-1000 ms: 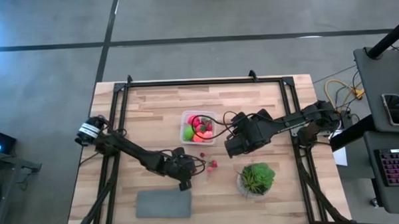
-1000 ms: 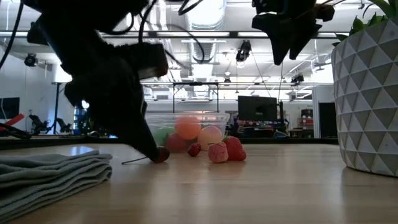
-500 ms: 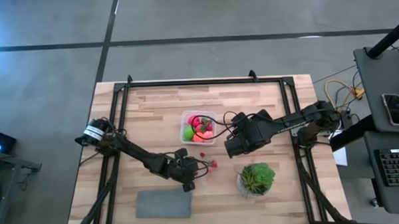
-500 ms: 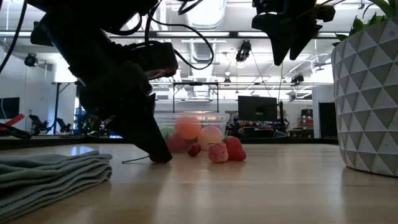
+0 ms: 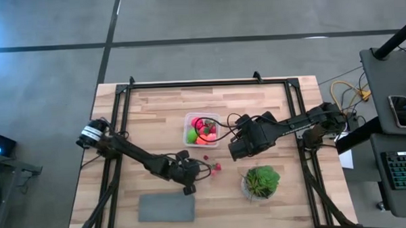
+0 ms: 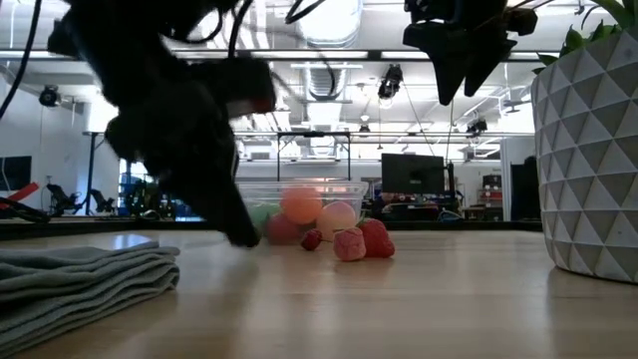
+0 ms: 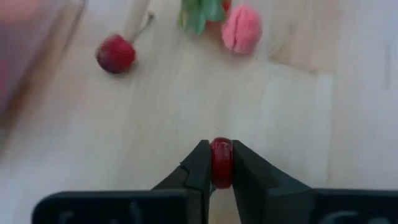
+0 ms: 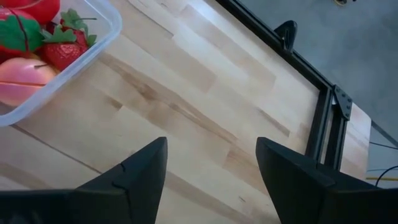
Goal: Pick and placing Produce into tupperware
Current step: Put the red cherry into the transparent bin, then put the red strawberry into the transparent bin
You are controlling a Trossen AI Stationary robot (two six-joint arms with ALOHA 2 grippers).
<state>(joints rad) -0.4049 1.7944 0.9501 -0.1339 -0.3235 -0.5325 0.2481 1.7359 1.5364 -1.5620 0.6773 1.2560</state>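
Note:
The clear tupperware point(image 5: 202, 129) stands mid-table with green, orange and red produce in it. Loose produce lies on the wood near it: a stemmed red piece point(image 7: 115, 55), a pink piece point(image 7: 242, 29) and a leafy-topped one point(image 7: 202, 12). My left gripper point(image 5: 203, 169) reaches down at the near side of these and is shut on a small red round piece point(image 7: 221, 163). My right gripper point(image 5: 239, 148) hangs open above the table, right of the tupperware point(image 8: 93, 43), with nothing between its fingers. My left gripper pinches the small red round piece by its two sides point(image 7: 222, 171) between the two fingertips. The fingers point(image 7: 200, 168) slant down from the table's left. Whether the piece rests on the wood or is lifted clear, I cannot tell.
A green plant in a white faceted pot point(image 5: 261, 182) stands at the near right. A folded grey cloth mat point(image 5: 166, 207) lies near the front edge, left of centre. A black frame rail point(image 5: 188, 85) borders the table.
In the low view the small red piece lay on the table at my left gripper's fingertips; now the blurred fingers cover that spot and the piece no longer shows there.

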